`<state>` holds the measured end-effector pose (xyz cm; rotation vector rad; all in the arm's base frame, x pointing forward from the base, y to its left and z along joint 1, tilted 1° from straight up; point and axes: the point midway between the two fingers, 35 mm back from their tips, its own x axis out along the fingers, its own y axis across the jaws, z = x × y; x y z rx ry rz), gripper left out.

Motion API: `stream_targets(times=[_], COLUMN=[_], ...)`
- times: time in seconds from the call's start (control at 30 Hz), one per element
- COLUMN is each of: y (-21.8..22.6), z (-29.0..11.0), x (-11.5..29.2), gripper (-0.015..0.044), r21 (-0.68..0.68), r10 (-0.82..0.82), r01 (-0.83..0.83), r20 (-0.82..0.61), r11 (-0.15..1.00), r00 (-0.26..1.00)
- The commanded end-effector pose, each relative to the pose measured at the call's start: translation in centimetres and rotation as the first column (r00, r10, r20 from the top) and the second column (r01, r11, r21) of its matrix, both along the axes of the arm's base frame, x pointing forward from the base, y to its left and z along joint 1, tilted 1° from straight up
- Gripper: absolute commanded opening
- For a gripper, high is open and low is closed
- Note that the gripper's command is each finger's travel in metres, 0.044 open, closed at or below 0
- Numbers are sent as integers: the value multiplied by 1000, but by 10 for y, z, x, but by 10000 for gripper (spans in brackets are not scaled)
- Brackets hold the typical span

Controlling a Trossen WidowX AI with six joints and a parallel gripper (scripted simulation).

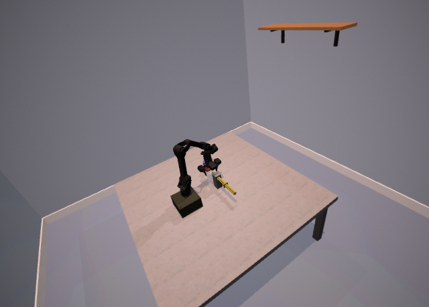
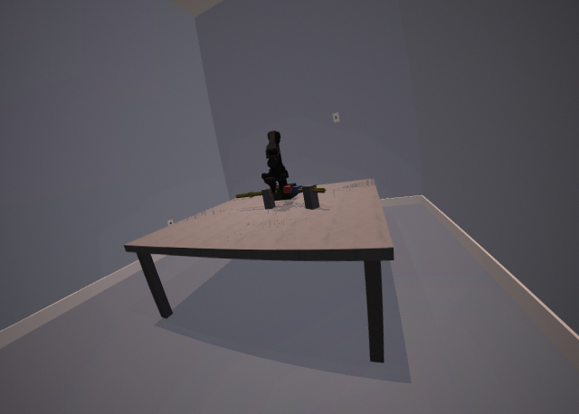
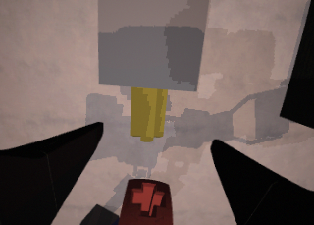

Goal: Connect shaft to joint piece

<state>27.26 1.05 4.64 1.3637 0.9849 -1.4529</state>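
Observation:
My gripper (image 3: 158, 136) (image 1: 208, 167) is open and empty, pointing down over the joint. In the wrist view its dark fingers stand wide on either side of the parts, touching nothing. The red square joint piece (image 3: 146, 200) (image 1: 207, 169) (image 2: 287, 189) lies at the bottom of that view, and its cross-shaped opening shows. A blue hinge part (image 3: 100, 216) sits at its lower left. The second yellow shaft (image 3: 147, 114) (image 1: 229, 188) (image 2: 247, 194) sticks out of its grey block (image 3: 149, 43) (image 1: 217, 179) (image 2: 268, 198). Its end points at the joint piece with a gap between them.
The fixed shaft's block (image 2: 310, 197) stands to the right in the exterior view, with a yellow shaft end (image 2: 319, 189) behind it. The arm's base (image 1: 186, 202) sits on the table (image 1: 263, 206). An orange wall shelf (image 1: 308, 26) hangs far off.

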Motion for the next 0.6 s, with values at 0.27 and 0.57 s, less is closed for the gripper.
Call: stream_targets(times=[0.27,0.57], y=[52,58], z=[1,-5], x=[16,17], gripper=[440,440], r21=[1,1], r10=[4,4], r01=[-4,-4], r20=[4,4], r11=[1000,1000], r00=[1000,1000])
